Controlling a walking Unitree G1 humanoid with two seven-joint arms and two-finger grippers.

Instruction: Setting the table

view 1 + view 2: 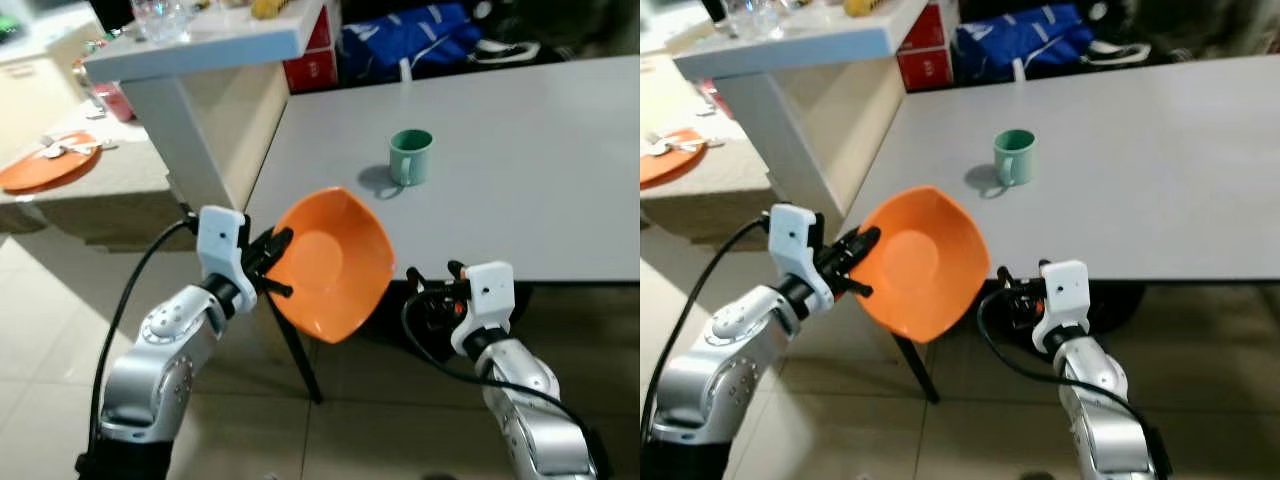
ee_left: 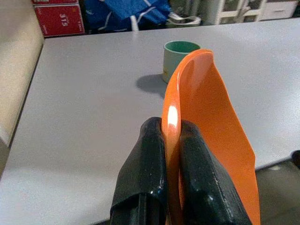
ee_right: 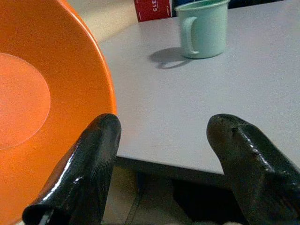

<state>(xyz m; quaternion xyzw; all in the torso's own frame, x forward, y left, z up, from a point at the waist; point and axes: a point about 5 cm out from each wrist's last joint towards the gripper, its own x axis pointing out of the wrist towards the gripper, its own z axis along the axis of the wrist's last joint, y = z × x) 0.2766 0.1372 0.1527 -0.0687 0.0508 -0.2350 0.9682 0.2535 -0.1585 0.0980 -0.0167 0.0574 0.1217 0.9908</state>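
We pinch the orange bowl (image 1: 335, 262) by its rim in our left gripper (image 1: 270, 262), tilted just off the table (image 1: 560, 170) edge; it seems light, stiff and slick, while our right gripper (image 3: 164, 164) waits spread.

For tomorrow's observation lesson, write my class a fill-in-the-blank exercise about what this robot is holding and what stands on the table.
1. The left gripper pinches the rim of an orange ____.
2. The mug standing on the grey table is ____ in colour.
3. The right gripper has its fingers ____ and holds nothing.

Missing words: bowl; green; open
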